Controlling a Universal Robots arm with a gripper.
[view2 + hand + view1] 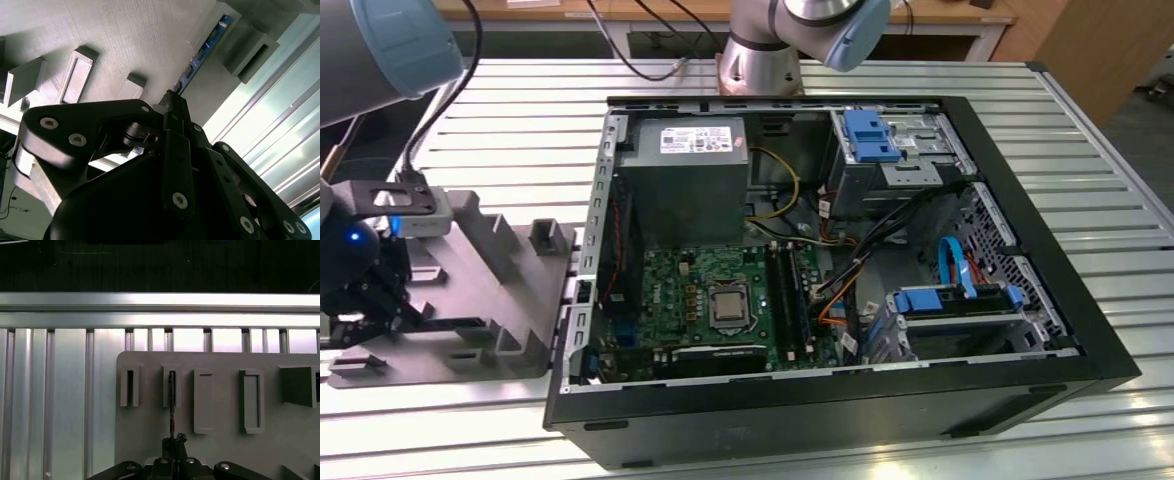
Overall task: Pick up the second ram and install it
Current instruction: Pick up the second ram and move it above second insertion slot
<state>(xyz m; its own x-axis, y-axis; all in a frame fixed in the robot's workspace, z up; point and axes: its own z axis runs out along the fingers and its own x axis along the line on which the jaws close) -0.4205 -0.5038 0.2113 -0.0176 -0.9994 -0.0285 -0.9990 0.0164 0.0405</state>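
Note:
The second ram [200,52] is a slim dark-blue board strip standing on edge in a slot of the grey holder plate [125,40]. In the first wrist view the ram [171,400] appears edge-on as a thin dark line in the second slot of the holder [220,370]. My gripper [172,97] has its black fingers pressed together on the near end of the strip, and its tips [174,440] meet right at that end. In the exterior view my gripper [360,300] hangs over the holder plate [494,270] at the exterior view's left, outside the computer case.
The open black computer case [1067,330] lies at the centre, with the green motherboard [707,290], its long black memory slots [787,290] and the grey power-supply box [683,180]. Blue drive brackets [867,135] and cables sit at the exterior view's right. The arm's base [761,60] stands behind the case.

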